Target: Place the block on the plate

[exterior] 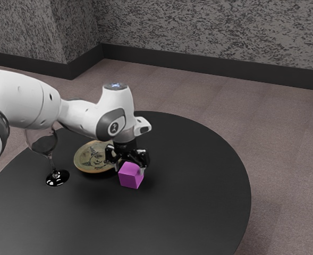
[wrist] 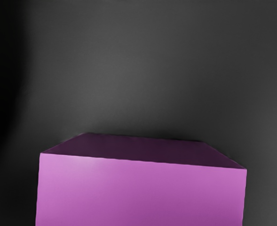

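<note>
Watching from my station, I see the gripper (exterior: 129,166) at the purple block (exterior: 130,177), but I cannot tell whether it has clamped on. The block is off the plate (exterior: 87,161), toward the exterior view's right.

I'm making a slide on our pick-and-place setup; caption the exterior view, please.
A Franka gripper at a purple block, with a decorated plate and stemmed glass on the round black table.
</note>
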Motion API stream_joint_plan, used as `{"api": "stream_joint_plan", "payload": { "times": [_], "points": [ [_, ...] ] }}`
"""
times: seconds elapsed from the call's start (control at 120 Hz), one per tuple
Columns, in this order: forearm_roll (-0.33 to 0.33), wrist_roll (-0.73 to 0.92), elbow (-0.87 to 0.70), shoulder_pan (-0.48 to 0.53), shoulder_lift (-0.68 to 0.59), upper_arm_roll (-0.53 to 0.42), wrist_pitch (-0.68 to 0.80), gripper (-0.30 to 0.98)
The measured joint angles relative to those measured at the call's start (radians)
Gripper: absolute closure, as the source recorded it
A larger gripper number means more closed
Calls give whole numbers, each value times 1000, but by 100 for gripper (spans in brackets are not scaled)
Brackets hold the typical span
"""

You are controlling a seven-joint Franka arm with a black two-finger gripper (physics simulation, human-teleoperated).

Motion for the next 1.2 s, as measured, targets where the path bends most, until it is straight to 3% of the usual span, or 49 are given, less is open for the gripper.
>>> {"api": "stream_joint_plan", "payload": {
  "times": [0.275,0.492,0.817,1.017,1.2],
  "points": [
    [-5,10,10,1,40,0,38,0],
    [0,16,11,1,37,0,48,22],
    [20,11,20,3,-49,7,23,32],
    [104,13,148,142,-37,13,-74,30],
    [101,38,186,222,36,5,-112,30]
  ]
}}
